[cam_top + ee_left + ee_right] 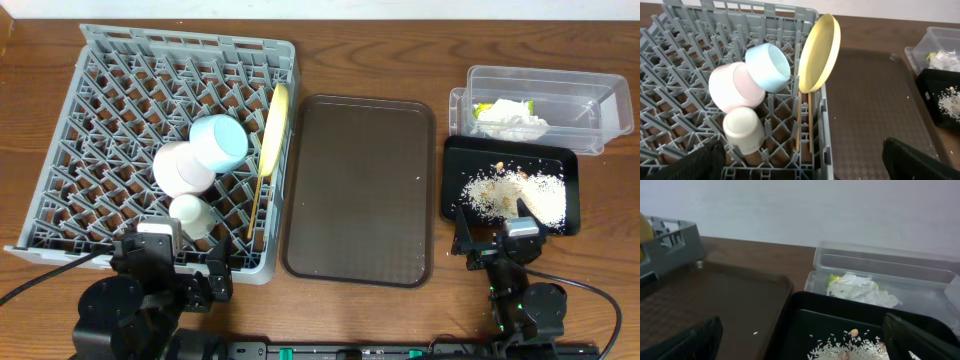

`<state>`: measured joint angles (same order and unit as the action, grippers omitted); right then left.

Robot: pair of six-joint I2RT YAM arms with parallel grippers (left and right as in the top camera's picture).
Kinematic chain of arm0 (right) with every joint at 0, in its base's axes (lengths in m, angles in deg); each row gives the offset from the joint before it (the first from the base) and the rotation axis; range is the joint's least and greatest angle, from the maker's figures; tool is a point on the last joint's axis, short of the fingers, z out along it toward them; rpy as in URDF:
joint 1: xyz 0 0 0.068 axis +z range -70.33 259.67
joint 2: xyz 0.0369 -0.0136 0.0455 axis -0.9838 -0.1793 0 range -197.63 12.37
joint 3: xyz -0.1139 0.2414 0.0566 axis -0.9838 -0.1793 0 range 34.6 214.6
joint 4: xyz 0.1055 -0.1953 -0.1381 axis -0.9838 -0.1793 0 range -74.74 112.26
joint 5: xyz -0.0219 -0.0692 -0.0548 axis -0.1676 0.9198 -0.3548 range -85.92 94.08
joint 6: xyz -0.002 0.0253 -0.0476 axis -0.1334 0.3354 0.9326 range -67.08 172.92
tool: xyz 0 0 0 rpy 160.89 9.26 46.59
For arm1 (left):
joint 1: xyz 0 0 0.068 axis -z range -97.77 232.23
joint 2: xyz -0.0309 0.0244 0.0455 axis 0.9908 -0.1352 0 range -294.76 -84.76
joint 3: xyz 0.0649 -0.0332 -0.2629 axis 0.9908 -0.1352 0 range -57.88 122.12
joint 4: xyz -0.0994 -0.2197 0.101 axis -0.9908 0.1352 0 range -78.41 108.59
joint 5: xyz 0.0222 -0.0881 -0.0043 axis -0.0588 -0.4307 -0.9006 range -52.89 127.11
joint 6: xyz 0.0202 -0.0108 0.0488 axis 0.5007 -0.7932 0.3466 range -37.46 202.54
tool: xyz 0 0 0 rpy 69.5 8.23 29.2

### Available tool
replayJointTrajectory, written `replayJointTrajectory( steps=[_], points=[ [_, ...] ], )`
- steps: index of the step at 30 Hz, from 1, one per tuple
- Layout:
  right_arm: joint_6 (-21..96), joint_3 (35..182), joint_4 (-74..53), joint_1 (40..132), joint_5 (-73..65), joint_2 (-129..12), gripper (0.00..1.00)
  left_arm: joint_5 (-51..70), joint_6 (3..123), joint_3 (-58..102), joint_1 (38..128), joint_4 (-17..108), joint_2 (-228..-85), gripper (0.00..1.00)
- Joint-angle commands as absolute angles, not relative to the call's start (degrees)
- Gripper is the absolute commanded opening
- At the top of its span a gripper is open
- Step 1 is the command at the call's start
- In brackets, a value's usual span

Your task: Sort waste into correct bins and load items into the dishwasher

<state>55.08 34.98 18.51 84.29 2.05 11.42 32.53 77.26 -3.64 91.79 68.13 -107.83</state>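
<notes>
The grey dish rack (110,90) holds the yellow plate (274,125) on edge at its right side, the light blue bowl (220,142), a pinkish-white bowl (180,168), a small white bowl (190,215) and the chopsticks (257,200). These also show in the left wrist view: plate (820,52), blue bowl (769,67), white bowl (743,130), chopsticks (804,120). The clear tub (590,95) holds the napkin (512,118) and green-yellow wrapper (834,279). The black tray (455,160) holds rice crumbs (515,192). My left gripper (802,162) and right gripper (802,340) are open and empty at the table's front.
The dark brown serving tray (360,190) lies between the rack and the bins, with a stray rice grain (755,333) on it. The wooden table's front edge is by both arm bases.
</notes>
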Motion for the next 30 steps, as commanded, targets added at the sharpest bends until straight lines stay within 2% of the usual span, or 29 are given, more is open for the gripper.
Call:
replayJointTrajectory(
  steps=[1, 26, 30],
  points=[
    [55.1, 34.9, 18.2, 84.0, 0.4, 11.7, 0.99, 32.2, 78.0, -3.7, 92.0, 68.1, -107.8, 0.99],
    [55.1, 34.9, 18.2, 84.0, 0.4, 11.7, 0.99, 35.0, 78.5, -4.3, 91.1, 68.4, -107.3, 0.99],
    [55.2, 34.9, 18.2, 84.0, 0.4, 11.7, 0.99, 34.7, 81.1, -12.2, 89.0, 62.1, -102.5, 0.99]
  ],
)
